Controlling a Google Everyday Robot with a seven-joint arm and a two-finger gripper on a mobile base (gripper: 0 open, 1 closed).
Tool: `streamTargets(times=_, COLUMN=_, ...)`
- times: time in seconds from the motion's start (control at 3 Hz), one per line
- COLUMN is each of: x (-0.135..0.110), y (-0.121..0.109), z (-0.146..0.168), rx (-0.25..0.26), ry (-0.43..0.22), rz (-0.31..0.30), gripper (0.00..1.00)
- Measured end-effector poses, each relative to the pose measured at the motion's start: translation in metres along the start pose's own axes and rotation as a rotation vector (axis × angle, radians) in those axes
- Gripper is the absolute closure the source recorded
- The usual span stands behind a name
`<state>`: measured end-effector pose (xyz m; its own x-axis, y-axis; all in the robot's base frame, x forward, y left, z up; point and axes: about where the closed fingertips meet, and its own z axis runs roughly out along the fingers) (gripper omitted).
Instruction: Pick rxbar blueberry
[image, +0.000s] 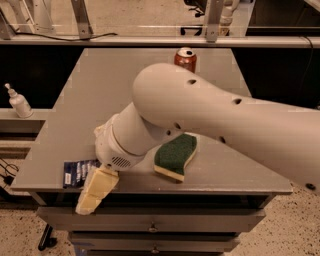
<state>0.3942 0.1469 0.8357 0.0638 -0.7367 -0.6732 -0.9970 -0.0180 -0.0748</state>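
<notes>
Cream gripper (95, 192) sits just R of rxbar blueberry (76, 173), overlapping its R end at bench (100, 100) front edge; open.

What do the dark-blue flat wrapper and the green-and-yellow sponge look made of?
The rxbar blueberry wrapper: likely thin plastic film, crinkled with printed lettering. The green-and-yellow sponge: seemingly yellow foam under a matte green scouring layer. The cream gripper sits at the front edge of the grey table, overlapping the wrapper.
</notes>
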Motion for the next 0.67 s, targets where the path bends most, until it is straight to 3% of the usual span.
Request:
streamTargets(times=0.33, x=0.0019, y=-0.0049, z=0.0059, rx=0.0, ry=0.0, rz=0.007, gripper=0.0)
streamTargets(times=0.67, x=0.0036, y=-0.0074, z=0.01, rx=-0.001, ry=-0.003, rz=0.012, gripper=0.16)
